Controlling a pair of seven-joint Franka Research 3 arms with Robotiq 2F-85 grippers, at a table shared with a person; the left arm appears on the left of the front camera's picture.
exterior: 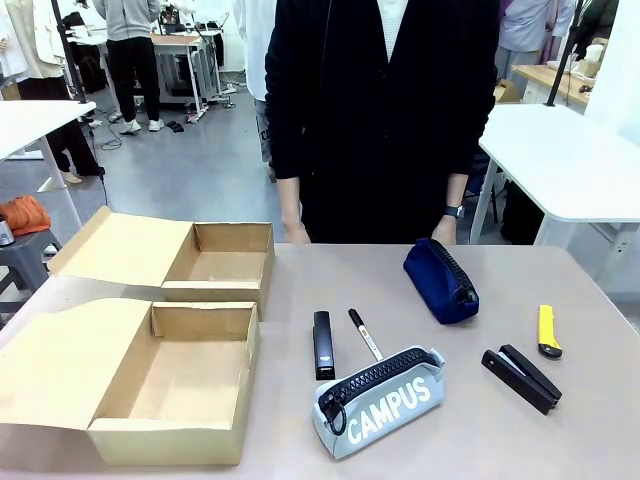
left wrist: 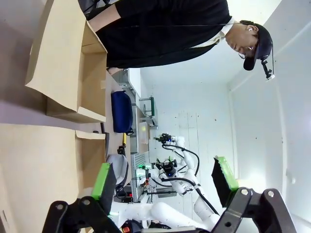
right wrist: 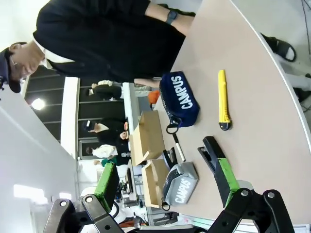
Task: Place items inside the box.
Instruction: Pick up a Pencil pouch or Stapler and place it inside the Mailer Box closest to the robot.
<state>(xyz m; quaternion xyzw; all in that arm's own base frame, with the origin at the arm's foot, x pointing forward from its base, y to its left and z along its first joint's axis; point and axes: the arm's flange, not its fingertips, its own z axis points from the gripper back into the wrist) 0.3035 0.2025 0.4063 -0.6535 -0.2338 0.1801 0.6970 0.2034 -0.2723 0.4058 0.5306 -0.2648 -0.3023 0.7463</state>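
Observation:
The box (exterior: pixel 170 385), brown cardboard with its flap lid folded out to the left, stands open and empty at the table's front left. To its right lie a slim black bar (exterior: pixel 322 344), a black marker (exterior: pixel 365 334) and a grey "CAMPUS" pouch (exterior: pixel 385 400). Farther back rests a navy pouch (exterior: pixel 441 280). A yellow cutter (exterior: pixel 548 331) and a black stapler (exterior: pixel 521 377) lie at the right. My left gripper (left wrist: pixel 164 178) is open in the air beside the box (left wrist: pixel 39 165). My right gripper (right wrist: pixel 167 178) is open in the air to the right of the stapler (right wrist: pixel 214 155), holding nothing.
A second, smaller open cardboard box (exterior: pixel 215 265) stands behind the first. A person in black (exterior: pixel 380 120) stands at the table's far edge, hands at their sides. White tables flank both sides.

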